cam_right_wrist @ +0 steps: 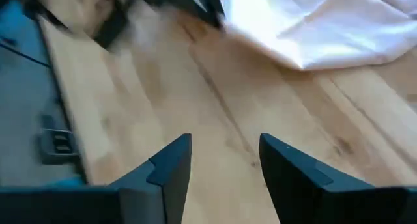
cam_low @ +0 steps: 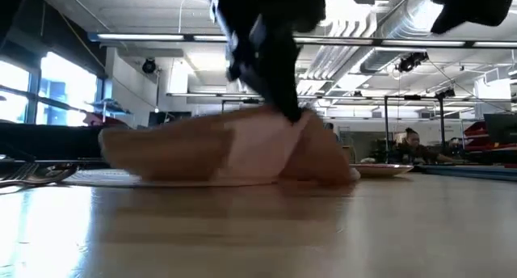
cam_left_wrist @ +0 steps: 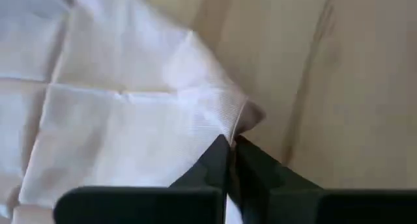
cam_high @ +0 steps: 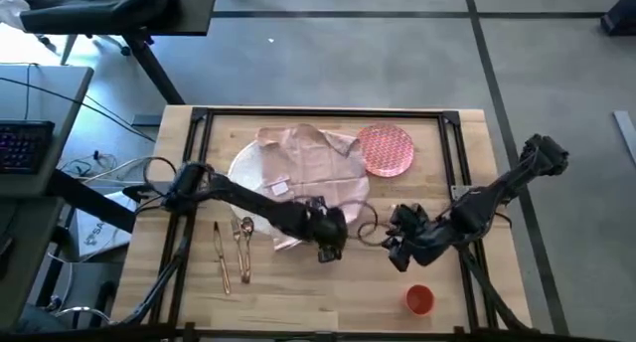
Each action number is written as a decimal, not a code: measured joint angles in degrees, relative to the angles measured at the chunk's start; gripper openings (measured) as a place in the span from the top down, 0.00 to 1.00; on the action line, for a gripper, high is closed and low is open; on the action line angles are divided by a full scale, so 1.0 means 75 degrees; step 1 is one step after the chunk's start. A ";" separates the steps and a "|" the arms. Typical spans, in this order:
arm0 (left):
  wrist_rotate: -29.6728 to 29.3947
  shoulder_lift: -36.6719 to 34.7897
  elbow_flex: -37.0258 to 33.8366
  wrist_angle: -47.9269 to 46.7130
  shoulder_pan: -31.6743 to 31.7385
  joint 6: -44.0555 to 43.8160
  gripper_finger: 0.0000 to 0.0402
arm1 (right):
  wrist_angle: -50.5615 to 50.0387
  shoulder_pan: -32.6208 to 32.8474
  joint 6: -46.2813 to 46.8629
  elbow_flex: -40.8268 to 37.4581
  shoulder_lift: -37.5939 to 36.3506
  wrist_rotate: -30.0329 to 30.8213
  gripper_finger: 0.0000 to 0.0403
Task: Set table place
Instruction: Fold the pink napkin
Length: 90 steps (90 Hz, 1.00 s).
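The table (cam_high: 328, 292) is a light plank top in a thin black frame, and everything for the place setting lies on it. Largest of the set is the white plate (cam_high: 244, 163), sitting left of centre toward the far side, mostly buried under the pale pink napkin (cam_high: 308, 168), which is spread loosely over it and spills off its near edge onto the wood. From table height the napkin (cam_low: 234, 153) rises in a soft hump over the plate. Just beside it on the right, touching or nearly touching the cloth, is the smaller pink plate (cam_high: 385, 149).

The left arm reaches in from the left edge across the table, and the left gripper (cam_high: 328, 245) is at the napkin's near edge; its wrist view shows the two fingers pressed together, pinching a corner of the napkin (cam_left_wrist: 130, 113). The right arm comes in from the right side, and the right gripper (cam_high: 398, 253) hangs just beside the left one, over bare wood, its fingers (cam_right_wrist: 171, 168) spread apart with nothing between them.

The gold cutlery (cam_high: 233, 251) lies in a row on the near left part of the table, close to the napkin's edge. The orange cup (cam_high: 419, 299) stands alone near the front edge, right of centre, below the right gripper.
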 joint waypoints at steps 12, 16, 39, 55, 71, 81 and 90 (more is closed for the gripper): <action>0.0272 -0.0446 0.0000 0.0107 0.0225 -0.0362 1.00 | 0.0126 -0.0079 -0.0248 0.0000 0.0771 0.0409 0.60; 0.0491 -0.0528 0.0000 0.0102 0.0322 -0.0369 1.00 | 0.0217 -0.0081 -0.0414 0.0000 0.1049 0.0541 0.60; 0.1514 -0.0528 -0.0003 0.0078 0.0751 -0.0427 1.00 | 0.1079 -0.0384 -0.0470 0.0009 0.2148 0.0474 0.51; 0.1845 -0.0530 -0.0003 0.0017 0.0876 -0.0430 1.00 | 0.1533 -0.0665 -0.1025 0.0003 0.2610 0.0125 0.42; 0.1901 -0.0530 -0.0058 -0.0456 0.0905 -0.0430 1.00 | 0.3089 -0.1070 -0.1367 -0.0214 0.2649 0.0012 0.46; 0.2073 -0.0530 -0.0058 -0.0720 0.0959 -0.0432 1.00 | 0.3983 -0.1159 -0.0742 -0.0597 0.2685 0.0795 0.49; 0.2227 -0.0530 -0.0058 -0.0758 0.0984 -0.0439 1.00 | 0.4405 -0.1168 -0.0516 -0.0938 0.2720 0.1627 0.48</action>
